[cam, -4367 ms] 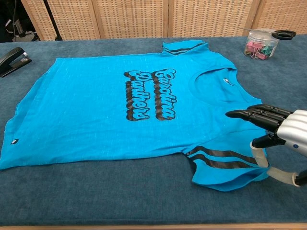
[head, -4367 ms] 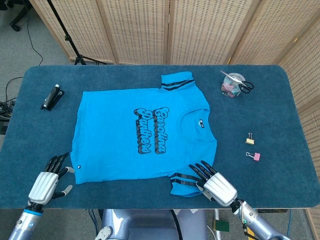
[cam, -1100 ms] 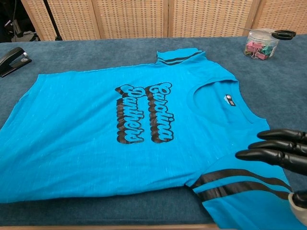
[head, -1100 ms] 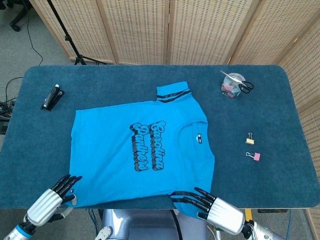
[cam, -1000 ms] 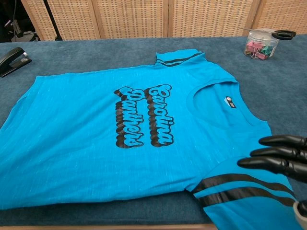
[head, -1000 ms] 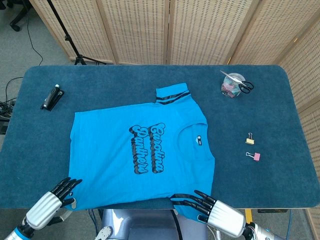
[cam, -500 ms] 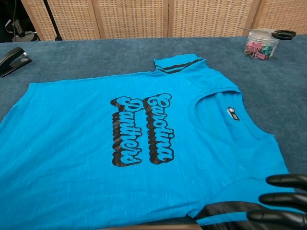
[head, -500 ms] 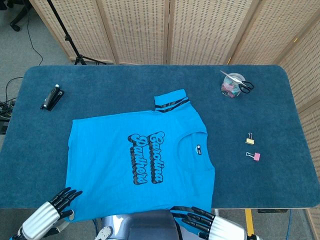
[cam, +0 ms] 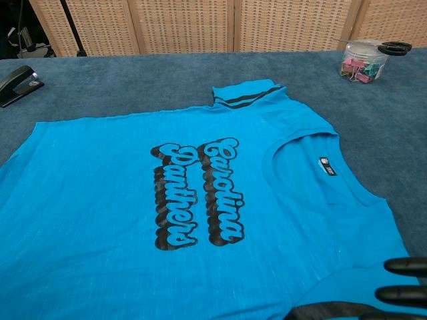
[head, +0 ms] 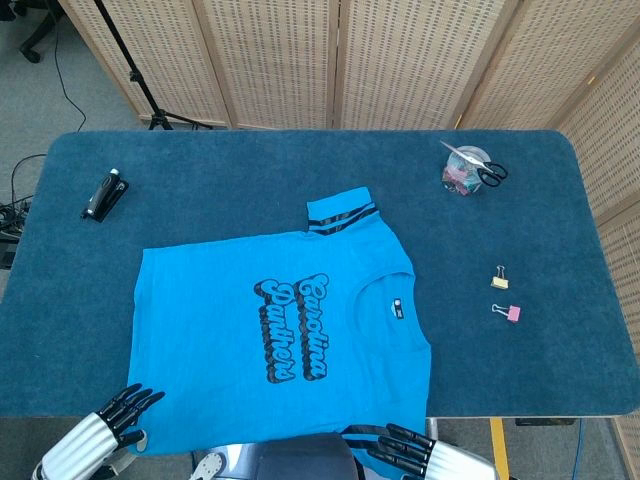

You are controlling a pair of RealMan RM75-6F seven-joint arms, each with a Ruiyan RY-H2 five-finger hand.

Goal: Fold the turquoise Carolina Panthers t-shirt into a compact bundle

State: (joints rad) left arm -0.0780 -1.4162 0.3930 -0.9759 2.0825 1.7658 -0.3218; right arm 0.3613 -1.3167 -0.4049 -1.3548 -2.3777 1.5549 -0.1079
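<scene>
At the tabletop's near edge the left hand grips the hem corner and the right hand the striped sleeve of the t-shirt, which lies flat, hanging over that edge, collar toward the right edge, hem left.

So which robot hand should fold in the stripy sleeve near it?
Probably the right hand: its fingers lie right at the near striped sleeve. The left hand sits at the t-shirt's bottom corner.
</scene>
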